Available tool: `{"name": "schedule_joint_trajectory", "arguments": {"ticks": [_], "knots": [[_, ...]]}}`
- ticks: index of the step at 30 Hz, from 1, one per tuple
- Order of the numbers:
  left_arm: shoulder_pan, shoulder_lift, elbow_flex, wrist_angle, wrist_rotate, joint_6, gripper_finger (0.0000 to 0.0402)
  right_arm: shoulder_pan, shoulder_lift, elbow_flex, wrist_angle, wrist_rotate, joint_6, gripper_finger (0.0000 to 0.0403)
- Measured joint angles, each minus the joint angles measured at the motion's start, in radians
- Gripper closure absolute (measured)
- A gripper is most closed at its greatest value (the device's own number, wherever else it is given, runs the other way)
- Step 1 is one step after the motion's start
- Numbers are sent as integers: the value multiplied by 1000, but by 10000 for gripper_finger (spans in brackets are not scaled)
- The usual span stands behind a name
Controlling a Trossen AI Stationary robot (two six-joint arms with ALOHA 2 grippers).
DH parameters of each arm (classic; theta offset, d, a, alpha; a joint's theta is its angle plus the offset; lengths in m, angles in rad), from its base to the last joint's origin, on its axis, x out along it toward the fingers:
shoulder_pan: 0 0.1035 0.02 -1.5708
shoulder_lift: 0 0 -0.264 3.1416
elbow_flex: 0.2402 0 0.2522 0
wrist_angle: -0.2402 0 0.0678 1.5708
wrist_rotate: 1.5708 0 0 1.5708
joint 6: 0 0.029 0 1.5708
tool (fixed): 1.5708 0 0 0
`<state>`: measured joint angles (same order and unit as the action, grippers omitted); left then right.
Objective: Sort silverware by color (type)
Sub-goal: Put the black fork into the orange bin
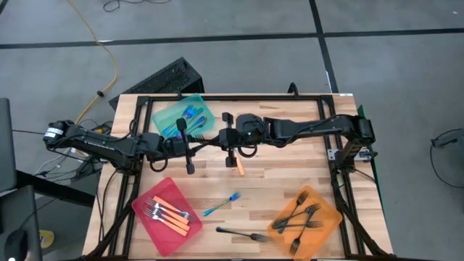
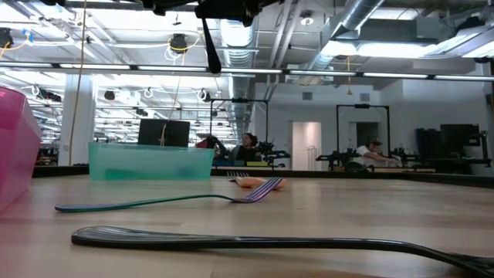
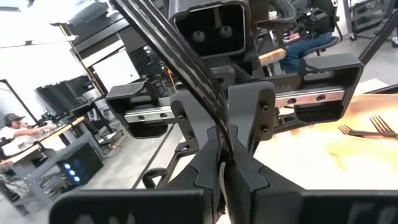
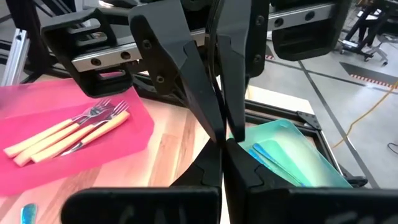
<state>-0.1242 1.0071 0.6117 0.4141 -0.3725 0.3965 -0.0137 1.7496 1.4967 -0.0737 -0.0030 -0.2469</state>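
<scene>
**Three forks still loose, both grippers pressed shut at mid-table**

Nearest the front edge, a black fork (image 1: 243, 234) lies on bare wood between the red tray (image 1: 168, 216) and the orange tray (image 1: 305, 222), its long axis running left to right. Just beyond it a blue fork (image 1: 220, 205) lies on a slant, tines toward the far right. The red tray already holds orange-handled forks (image 1: 170, 214); the orange tray holds a heap of black forks (image 1: 299, 217).

Farther in, one loose orange-handled fork (image 1: 238, 166) lies near the table's middle, its long axis running near to far. It sits just nearer than the right gripper (image 1: 230, 149), whose fingers are pressed together on a black fork and point mostly sideways. The left gripper (image 1: 190, 156), also shut on the same fork, hangs a little to the left, so the right arm is the closer one. I judge its jaws must spread before coming down across that handle.

At the far side, the teal tray (image 1: 183, 116) holds blue forks (image 1: 190, 116).

The level view shows the loose forks lying flat on the wood, which the overhead view cannot. Only the overhead view shows how the orange-handled fork lies from each gripper.
</scene>
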Motion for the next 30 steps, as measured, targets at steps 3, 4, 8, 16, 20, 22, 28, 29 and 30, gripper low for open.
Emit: {"name": "schedule_joint_trajectory", "arguments": {"ticks": [3,4,8,16,20,22,28,29,30], "knots": [[-1,-6,0,0,-1,-6,400,-1,0,0,3,0,1,384],[-1,-9,0,-1,-1,-7,400,-2,0,0,4,0,3,383],[-2,-12,0,6,-5,-7,401,-2,1,0,4,-1,13,345],[-2,-14,0,23,-13,-4,401,-2,2,0,-47,-1,22,217],[-2,-14,0,25,-57,7,401,-2,-10,-1,-123,0,33,166],[-2,-14,0,25,-61,11,401,-2,-20,0,-166,0,37,153],[-2,-19,13,20,-62,26,401,-14,-32,-1,-304,1,55,149],[-1,-19,21,21,-62,26,401,-17,-34,0,-325,2,59,149],[-1,-20,28,22,-60,33,401,-22,-35,0,-346,2,63,148]]}}
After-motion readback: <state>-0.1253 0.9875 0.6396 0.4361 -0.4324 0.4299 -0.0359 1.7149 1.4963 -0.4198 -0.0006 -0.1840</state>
